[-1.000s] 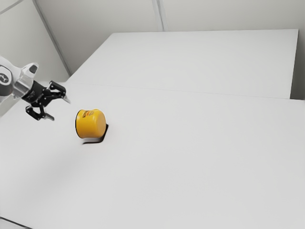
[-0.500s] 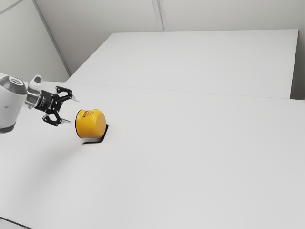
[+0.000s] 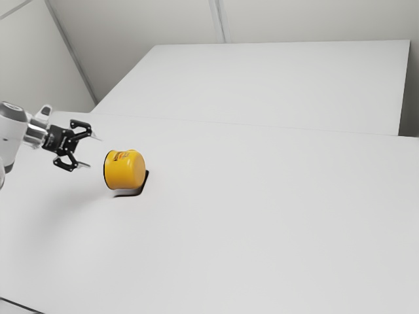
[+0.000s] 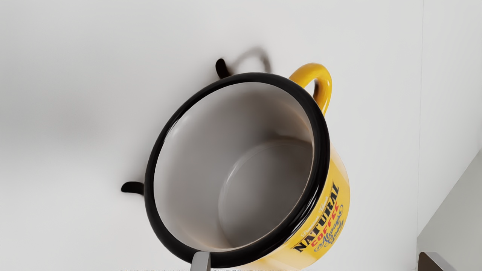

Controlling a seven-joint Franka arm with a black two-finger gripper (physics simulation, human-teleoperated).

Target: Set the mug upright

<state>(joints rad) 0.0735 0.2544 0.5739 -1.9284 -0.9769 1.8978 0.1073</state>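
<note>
The yellow mug (image 3: 124,170) lies on its side on the white table, its mouth turned toward my gripper (image 3: 92,152), which stands open a short gap away on the exterior view's left. In the wrist view the mug (image 4: 327,214) shows its black rim, grey inside and printed lettering, with the handle (image 4: 318,69) sticking out at one side. There my gripper (image 4: 316,260) has its fingers wide apart; one fingertip overlaps the rim in the picture, and the mug is not held between them.
A dark curved shape (image 3: 141,190) lies along the mug's underside; two black curved ends (image 4: 132,187) stick out beside its rim. The white table (image 3: 262,216) extends widely around, with a pale raised panel (image 3: 281,85) behind it.
My gripper moved toward the mug over the earlier half second, then drew back a little toward the exterior view's left. It has turned to face the mug more. The mug has not moved.
</note>
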